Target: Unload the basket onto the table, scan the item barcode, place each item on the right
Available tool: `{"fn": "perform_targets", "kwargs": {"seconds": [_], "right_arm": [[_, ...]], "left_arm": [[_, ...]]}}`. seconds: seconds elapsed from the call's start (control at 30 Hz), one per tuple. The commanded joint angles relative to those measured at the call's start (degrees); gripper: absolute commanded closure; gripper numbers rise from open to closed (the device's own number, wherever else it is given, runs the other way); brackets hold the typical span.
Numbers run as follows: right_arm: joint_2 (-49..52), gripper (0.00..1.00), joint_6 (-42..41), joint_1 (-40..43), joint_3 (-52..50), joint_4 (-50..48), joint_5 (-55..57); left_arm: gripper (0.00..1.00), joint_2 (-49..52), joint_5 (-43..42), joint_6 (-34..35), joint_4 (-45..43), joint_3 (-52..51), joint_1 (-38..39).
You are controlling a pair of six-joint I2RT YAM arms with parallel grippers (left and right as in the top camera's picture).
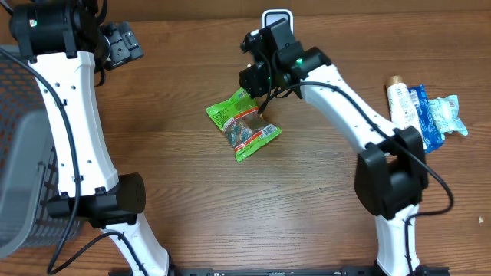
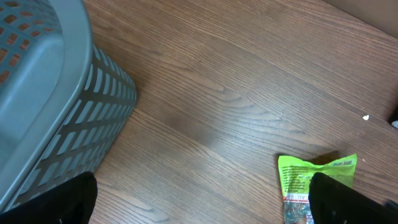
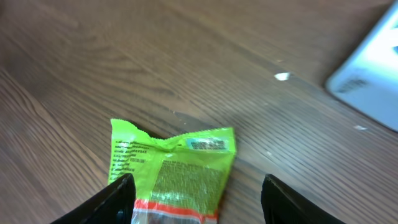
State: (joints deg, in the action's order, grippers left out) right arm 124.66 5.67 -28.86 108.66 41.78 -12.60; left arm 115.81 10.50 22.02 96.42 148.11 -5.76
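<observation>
From my seat, the green snack packet (image 1: 243, 125) lies flat on the wooden surface (image 1: 176, 192), about mid-table. The right gripper (image 1: 259, 92) hangs just above its upper end. In the right wrist view the jaws stand apart, one dark finger (image 3: 118, 199) on each side of the packet's crimped top edge, and nothing is clamped. The left gripper (image 1: 123, 42) is well away at the far left beside the grey mesh basket (image 1: 23, 153). Its jaws are wide apart and hold nothing. I take the white unit (image 1: 276, 17) at the far edge of the surface to be the scanner, so my judgement is that the packet has yet to be presented to it. To do this step well, I would lower the right jaws squarely over the crimped seam. I would pinch only that edge, so the printed face stays flat and uncovered. There is a small pale panel (image 3: 208, 144) near the seam, too blurred for me to call it the barcode, so I would keep the jaws off it. The film looks slippery and floppy, so I would close firmly, lift slowly, and watch for sagging before turning the packet towards the white unit.
</observation>
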Motion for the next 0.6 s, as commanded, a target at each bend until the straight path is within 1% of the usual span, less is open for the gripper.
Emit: {"fn": "perform_targets", "kwargs": {"seconds": [0.0, 0.03, 0.1, 0.13, 0.23, 0.3, 0.43, 0.5, 0.57], "right_arm": [[5.22, 0.31, 3.45, -0.42, -1.46, -1.05, -4.24], [6.05, 0.29, 3.43, -0.42, -1.46, -1.29, -4.68], [7.52, 0.22, 3.43, -0.42, -1.46, -1.55, -4.68], [8.15, 0.2, 3.43, -0.42, -1.46, -1.64, -4.68], [9.14, 0.2, 3.39, -0.35, -1.46, -1.55, -4.72], [9.33, 0.24, 3.39, -0.33, -1.46, -1.18, -5.29], [9.33, 0.38, 3.04, -0.31, -1.46, 1.84, -5.51], [9.33, 0.46, 0.74, 0.02, -1.44, 4.22, -5.22], [9.31, 0.53, -3.72, 0.76, -1.31, 6.51, -4.83]], "left_arm": [[0.0, -0.81, -0.04, -0.81, -0.02, 0.24, -0.07], [0.0, -0.81, -0.04, -0.81, -0.02, 0.22, -0.07], [0.0, -0.81, -0.04, -0.81, -0.04, 0.22, -0.07], [0.0, -0.79, -0.04, -0.81, -0.02, 0.24, -0.07], [0.01, -0.81, -0.04, -0.81, -0.02, 0.24, -0.07], [0.0, -0.79, -0.04, -0.81, -0.02, 0.24, -0.07], [0.0, -0.79, -0.04, -0.81, -0.02, 0.22, -0.07], [0.0, -0.81, -0.04, -0.81, -0.02, 0.24, -0.07], [0.0, -0.81, -0.04, -0.81, -0.04, 0.24, -0.07]]}}
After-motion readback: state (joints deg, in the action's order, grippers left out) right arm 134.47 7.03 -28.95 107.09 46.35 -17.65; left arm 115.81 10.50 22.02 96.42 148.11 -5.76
